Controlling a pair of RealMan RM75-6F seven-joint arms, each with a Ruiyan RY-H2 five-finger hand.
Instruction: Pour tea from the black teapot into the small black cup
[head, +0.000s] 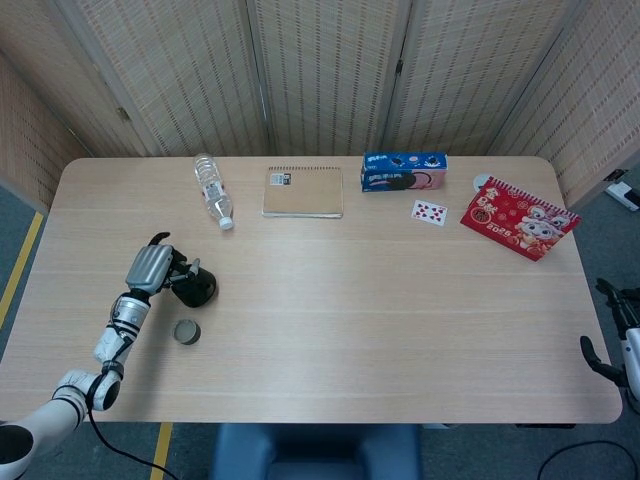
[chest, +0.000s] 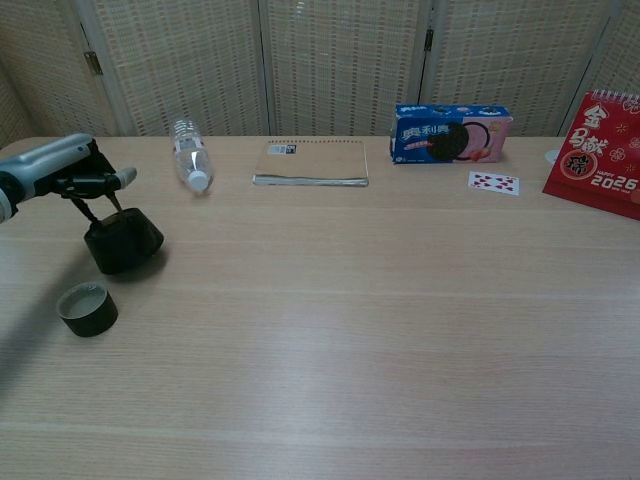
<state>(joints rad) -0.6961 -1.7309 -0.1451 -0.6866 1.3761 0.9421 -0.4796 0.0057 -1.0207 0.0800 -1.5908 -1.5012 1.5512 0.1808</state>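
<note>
The left hand holds the black teapot by its thin handle, fingers curled around it, near the left edge of the desk. The teapot sits on or just above the desk surface, clearly tilted; contact cannot be told. The small black cup stands just in front of it, apart, with pale liquid inside. Along the far edge lie a water bottle on its side, a spiral notebook, a blue biscuit box, a playing card and a red 2026 calendar. The right hand shows only partly past the desk's right edge; its fingers' state cannot be told.
</note>
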